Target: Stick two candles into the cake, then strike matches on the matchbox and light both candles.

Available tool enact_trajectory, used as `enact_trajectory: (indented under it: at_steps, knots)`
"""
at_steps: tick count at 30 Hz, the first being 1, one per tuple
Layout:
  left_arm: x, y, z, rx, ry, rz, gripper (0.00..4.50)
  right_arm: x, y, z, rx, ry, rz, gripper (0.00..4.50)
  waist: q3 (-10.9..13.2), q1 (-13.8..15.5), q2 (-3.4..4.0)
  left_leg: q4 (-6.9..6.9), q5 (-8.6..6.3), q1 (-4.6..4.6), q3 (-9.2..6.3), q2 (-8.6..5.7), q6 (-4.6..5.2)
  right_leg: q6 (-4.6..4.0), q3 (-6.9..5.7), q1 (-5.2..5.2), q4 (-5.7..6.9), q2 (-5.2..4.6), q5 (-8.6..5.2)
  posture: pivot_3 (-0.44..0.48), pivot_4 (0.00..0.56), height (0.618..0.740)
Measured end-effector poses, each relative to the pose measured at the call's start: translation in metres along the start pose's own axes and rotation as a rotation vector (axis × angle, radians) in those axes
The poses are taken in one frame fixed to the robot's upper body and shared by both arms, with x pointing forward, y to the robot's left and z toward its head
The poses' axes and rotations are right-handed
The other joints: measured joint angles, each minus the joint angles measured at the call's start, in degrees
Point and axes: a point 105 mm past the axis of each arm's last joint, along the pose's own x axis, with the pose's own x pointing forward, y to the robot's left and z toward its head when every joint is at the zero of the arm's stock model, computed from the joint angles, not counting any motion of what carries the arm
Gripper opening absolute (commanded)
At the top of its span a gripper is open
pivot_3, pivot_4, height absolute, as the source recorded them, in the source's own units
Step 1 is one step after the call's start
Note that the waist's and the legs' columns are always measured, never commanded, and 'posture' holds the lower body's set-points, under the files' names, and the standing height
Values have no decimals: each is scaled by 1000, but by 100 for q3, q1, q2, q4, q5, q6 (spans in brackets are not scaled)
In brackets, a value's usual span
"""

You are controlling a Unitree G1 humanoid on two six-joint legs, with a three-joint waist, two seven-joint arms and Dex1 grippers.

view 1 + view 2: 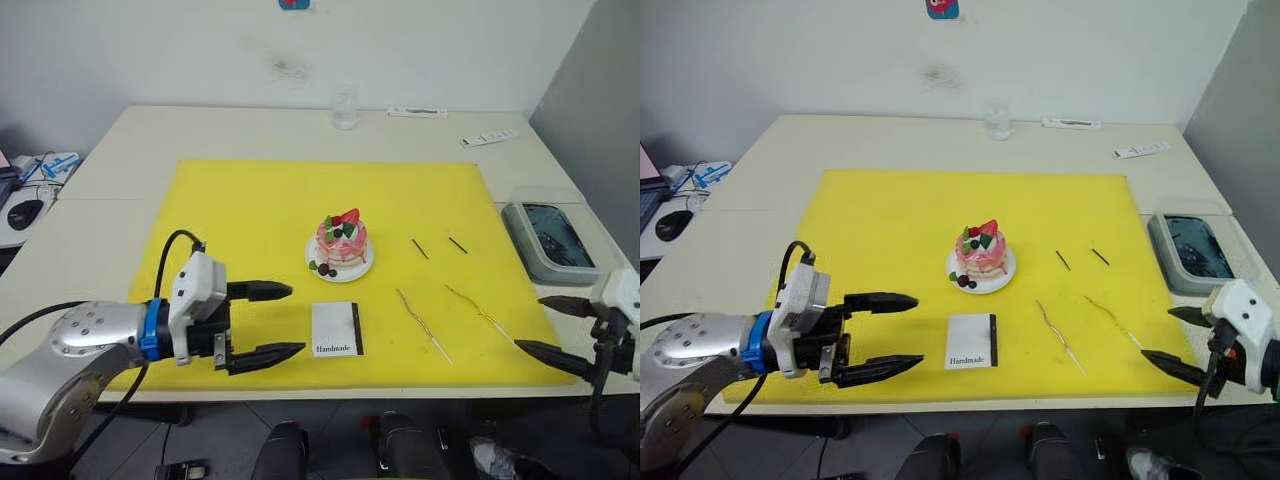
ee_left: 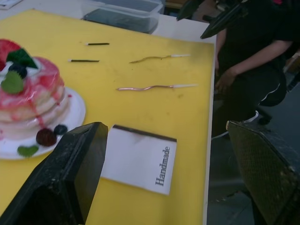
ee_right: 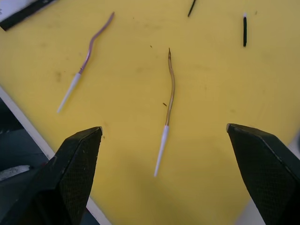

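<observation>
One yellow mat (image 1: 250, 210) | beige table (image 1: 200, 130) | white wall (image 1: 150, 50)

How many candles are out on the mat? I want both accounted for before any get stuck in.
2. One candle lies right of the matchbox; the other candle lies further right, nearest the right gripper. Neither is in the cake yet.

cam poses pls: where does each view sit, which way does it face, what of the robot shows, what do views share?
Left eye, right eye: head, facing forward and down over the yellow mat; left pincer and right pincer both show, open.
Left wrist: looks past the matchbox and cake; own fingers show.
Right wrist: looks down on the candles; own fingers show.
Shared: candles and matches.
</observation>
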Motion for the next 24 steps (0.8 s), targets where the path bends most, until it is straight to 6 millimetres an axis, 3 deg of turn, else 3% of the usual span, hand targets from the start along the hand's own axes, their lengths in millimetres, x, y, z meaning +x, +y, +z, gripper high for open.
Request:
enact_trajectory:
  at_steps: [7,14,24]
  knots:
    - [20,-6,10,38,-34,-96,4500,18,6,-12,11,10,-29,4443,-1,-25,1,-2,0,3,2,0,0,0,2,-1,1,2,0,0,150,740]
    - [23,-6,9,43,-28,-98,4500,32,2,-20,38,21,-55,4443,-1,-15,1,-1,0,1,1,0,0,-1,2,0,-1,1,0,0,150,740]
    - [24,-4,8,46,-23,-80,4500,33,6,-35,99,84,-47,4443,-1,-13,1,-1,0,0,-1,0,0,-1,1,0,0,1,-1,0,150,740]
